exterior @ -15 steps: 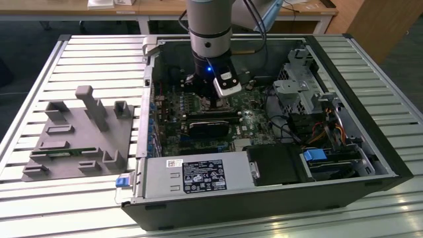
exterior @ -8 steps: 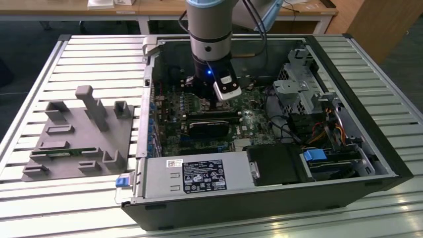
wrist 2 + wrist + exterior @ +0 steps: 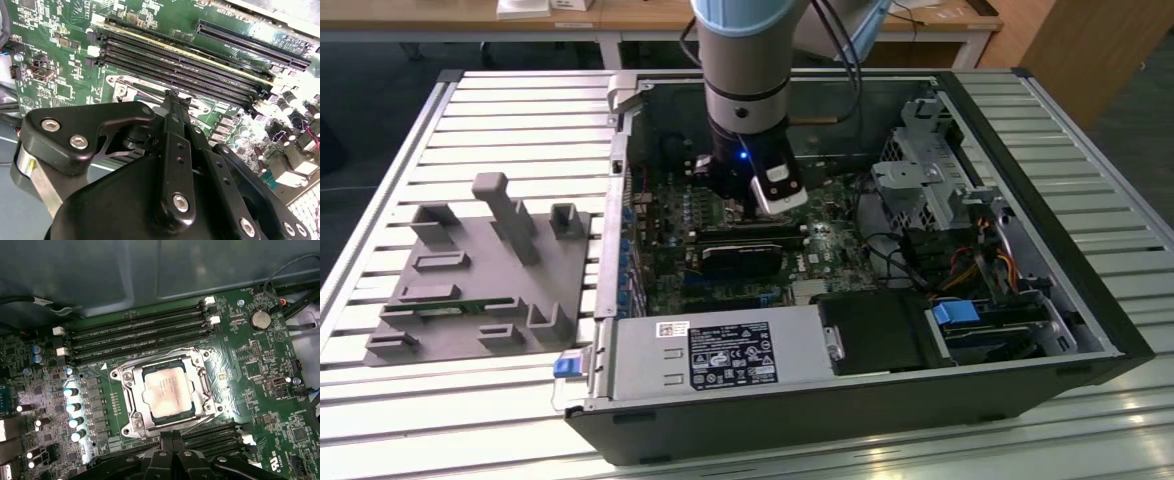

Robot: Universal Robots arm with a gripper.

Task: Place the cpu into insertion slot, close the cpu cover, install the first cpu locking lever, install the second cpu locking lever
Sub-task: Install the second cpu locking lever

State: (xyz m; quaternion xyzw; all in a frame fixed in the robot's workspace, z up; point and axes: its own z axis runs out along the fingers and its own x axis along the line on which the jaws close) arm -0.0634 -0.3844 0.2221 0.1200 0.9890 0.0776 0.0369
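slatted metal table (image 3: 480, 110) carries the open computer case (image 3: 1067, 300); wooden desks (image 3: 654, 15) behind. gripper (image 3: 172, 437), fingers pressed together holding nothing, hovers beside the cpu (image 3: 167, 390), seated under the cpu cover (image 3: 129, 390).

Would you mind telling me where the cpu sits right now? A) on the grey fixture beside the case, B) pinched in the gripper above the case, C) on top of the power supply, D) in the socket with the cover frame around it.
D: in the first wrist view the cpu lies flat in the insertion slot, with the cpu cover framing it.
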